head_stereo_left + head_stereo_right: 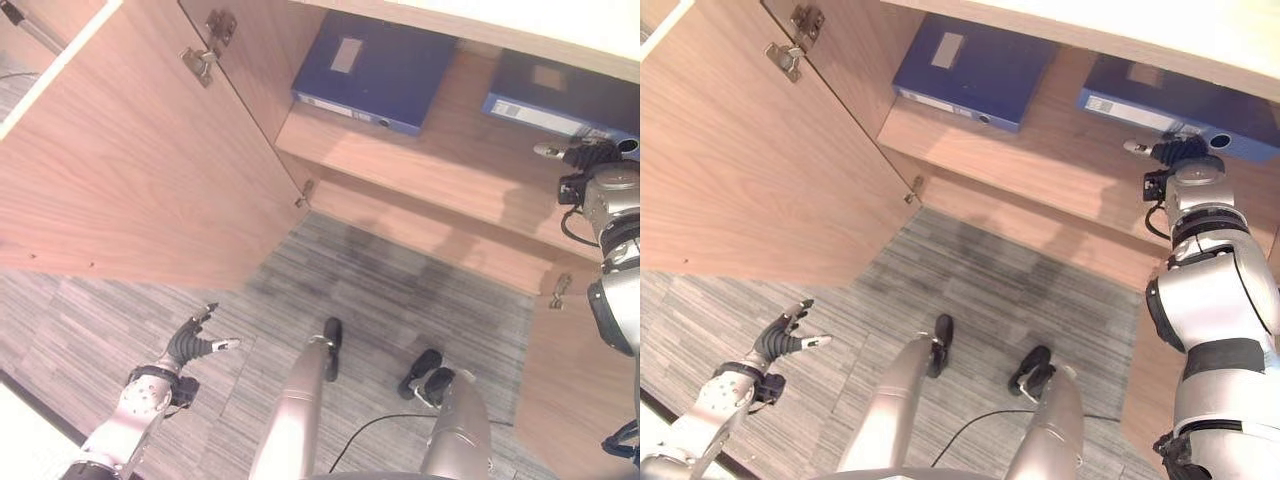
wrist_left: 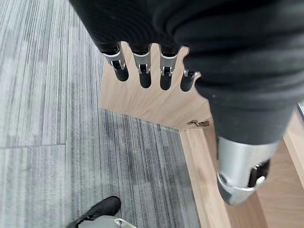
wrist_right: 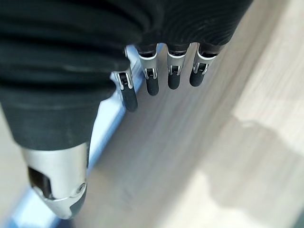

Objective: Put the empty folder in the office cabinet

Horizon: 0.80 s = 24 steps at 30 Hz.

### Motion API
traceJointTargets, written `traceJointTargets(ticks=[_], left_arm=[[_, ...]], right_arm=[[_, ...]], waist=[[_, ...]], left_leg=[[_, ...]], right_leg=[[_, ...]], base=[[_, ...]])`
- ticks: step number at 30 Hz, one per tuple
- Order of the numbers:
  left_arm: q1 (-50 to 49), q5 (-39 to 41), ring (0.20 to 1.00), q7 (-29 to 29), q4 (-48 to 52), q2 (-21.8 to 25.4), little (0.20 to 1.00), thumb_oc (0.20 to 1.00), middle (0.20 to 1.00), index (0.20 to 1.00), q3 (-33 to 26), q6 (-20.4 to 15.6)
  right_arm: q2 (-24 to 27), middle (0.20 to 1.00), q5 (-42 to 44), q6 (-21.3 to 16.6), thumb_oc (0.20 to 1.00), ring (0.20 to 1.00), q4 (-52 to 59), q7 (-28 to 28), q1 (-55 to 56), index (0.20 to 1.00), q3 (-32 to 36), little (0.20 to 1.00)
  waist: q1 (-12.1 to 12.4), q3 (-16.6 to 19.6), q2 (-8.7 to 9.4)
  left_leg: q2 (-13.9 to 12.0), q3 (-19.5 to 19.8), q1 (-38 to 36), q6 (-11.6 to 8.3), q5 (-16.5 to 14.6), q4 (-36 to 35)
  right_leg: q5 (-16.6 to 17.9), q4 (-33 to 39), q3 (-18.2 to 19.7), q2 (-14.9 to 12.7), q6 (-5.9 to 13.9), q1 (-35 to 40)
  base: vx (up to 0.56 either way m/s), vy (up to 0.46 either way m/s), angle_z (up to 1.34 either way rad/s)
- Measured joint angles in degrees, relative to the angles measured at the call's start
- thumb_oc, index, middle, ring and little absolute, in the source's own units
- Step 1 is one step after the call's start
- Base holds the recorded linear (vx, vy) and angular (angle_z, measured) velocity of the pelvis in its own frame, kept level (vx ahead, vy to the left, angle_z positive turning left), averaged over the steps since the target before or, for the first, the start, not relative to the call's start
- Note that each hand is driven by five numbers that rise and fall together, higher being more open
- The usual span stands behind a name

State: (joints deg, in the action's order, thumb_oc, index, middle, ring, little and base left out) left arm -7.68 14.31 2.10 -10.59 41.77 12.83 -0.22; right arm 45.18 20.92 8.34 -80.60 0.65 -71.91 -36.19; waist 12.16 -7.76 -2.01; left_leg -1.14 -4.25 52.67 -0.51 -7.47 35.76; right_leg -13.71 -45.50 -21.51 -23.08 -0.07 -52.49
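The right hand (image 1: 1170, 150), fingers straight and empty, is beside the stiff, light folder (image 1: 1180, 108); better grasp its spine

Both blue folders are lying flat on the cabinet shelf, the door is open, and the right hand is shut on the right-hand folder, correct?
Not quite. The right hand is open, its fingers relaxed beside the right-hand folder rather than curled round it, as the right wrist view shows. The rest holds: both folders, with the other one further left, lie flat on the shelf, and the door is open.

Office: wooden cabinet (image 1: 150, 160) of blue folders (image 1: 375, 70) (grey carpet (image 1: 380, 290))
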Motion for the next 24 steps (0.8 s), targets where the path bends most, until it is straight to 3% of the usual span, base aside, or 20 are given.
traceJointTargets(ticks=[3, 6, 12, 18, 24], left_arm=[[0.2, -0.1, 1.0, -1.7, 3.2, -0.1, 1.0, 1.0, 1.0, 1.0, -0.3, 0.1], [1.0, -0.2, 1.0, -2.7, 3.4, -1.3, 1.0, 1.0, 1.0, 1.0, -0.7, 0.2], [3.6, -2.4, 1.0, -3.8, 4.5, -1.4, 1.0, 1.0, 1.0, 1.0, -1.7, 0.4], [3.4, -2.4, 1.0, -4.4, 4.6, -1.6, 1.0, 1.0, 1.0, 1.0, -1.7, 0.8], [3.4, -2.4, 1.0, -5.9, 4.7, -3.9, 1.0, 1.0, 1.0, 1.0, -1.5, 1.8]], right_arm=[[-0.4, 1.0, -6.9, -0.1, 1.0, 1.0, 0.5, 3.7, 1.3, 1.0, -2.4, 1.0], [-1.5, 1.0, -6.8, -1.5, 1.0, 1.0, 3.0, 3.1, 5.7, 1.0, 7.0, 1.0], [-4.6, 1.0, -11.5, -2.6, 1.0, 1.0, 3.6, 4.5, 8.0, 1.0, 7.8, 1.0], [-4.0, 1.0, -13.7, -1.4, 1.0, 1.0, 3.3, 6.1, 8.7, 1.0, 7.8, 1.0], [-7.6, 1.0, -16.1, -0.2, 1.0, 1.0, 1.2, 8.6, 14.1, 1.0, 7.6, 1.0]], waist=[[0.6, -0.5, -0.71], [0.8, -0.9, -1.32], [0.2, -1.5, -2.47], [0.9, -1.2, -4.5], [0.7, -0.1, -6.1]], left_leg=[[0.0, 0.0, -1.3, -0.1, 0.1, -1.4], [0.0, -0.2, -4.8, -0.17, 1.3, -5.1], [-0.1, -0.1, -16.2, -1.31, 9.6, -23.4], [0.1, -0.9, -21.3, -1.31, 11.0, -28.1], [-0.9, -0.7, -29.2, -1.8, 11.7, -32.1]], right_leg=[[0.2, 1.3, -0.2, 0.4, 0.26, 1.3], [1.1, 4.4, -0.7, 1.0, 0.57, 4.3], [5.5, 16.3, -2.9, 4.7, 0.52, 12.1], [6.6, 19.3, -3.3, 5.2, 1.16, 16.0], [8.5, 26.0, -4.5, 7.9, 2.24, 25.2]], base=[[0.0, 0.0, 0.0], [-0.01, -0.015, -0.05], [0.01, -0.009, -0.05], [0.01, -0.013, -0.03], [0.04, -0.078, -0.05]])
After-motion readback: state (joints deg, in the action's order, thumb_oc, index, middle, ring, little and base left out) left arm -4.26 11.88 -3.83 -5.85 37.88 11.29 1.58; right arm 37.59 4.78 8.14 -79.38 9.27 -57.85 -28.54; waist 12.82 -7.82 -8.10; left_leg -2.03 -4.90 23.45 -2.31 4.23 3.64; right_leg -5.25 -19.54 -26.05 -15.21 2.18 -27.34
